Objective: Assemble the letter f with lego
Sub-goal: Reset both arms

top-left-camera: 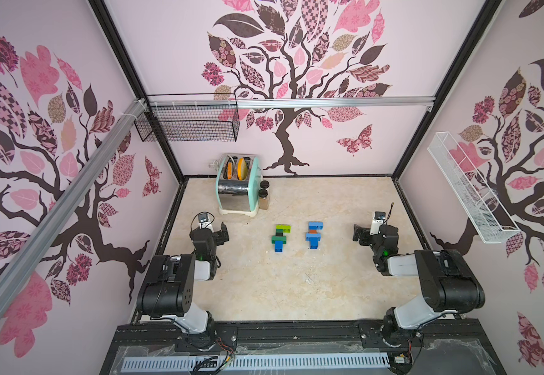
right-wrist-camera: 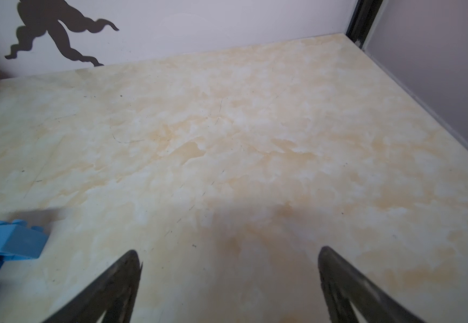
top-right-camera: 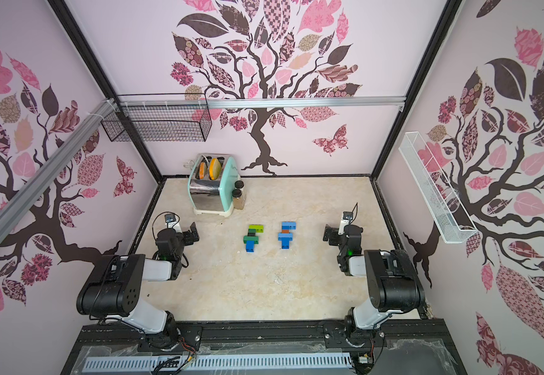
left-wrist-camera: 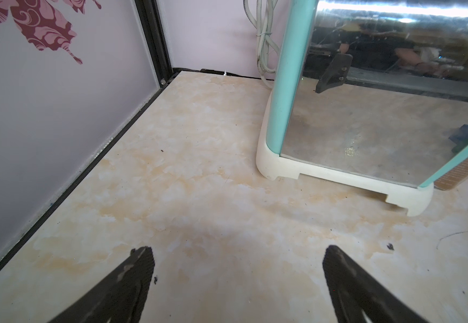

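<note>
Holding nothing, jaws wide both sides, clear of lego [top-left-camera: 280, 238]. Approach from above if reseating; avoid nudging either f-shape [top-left-camera: 313, 234].

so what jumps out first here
Two small builds lie side by side mid-table: the green lego and the blue lego. A mint toaster stands at the back. The left arm and right arm flank the builds, jaws open and empty.
</note>
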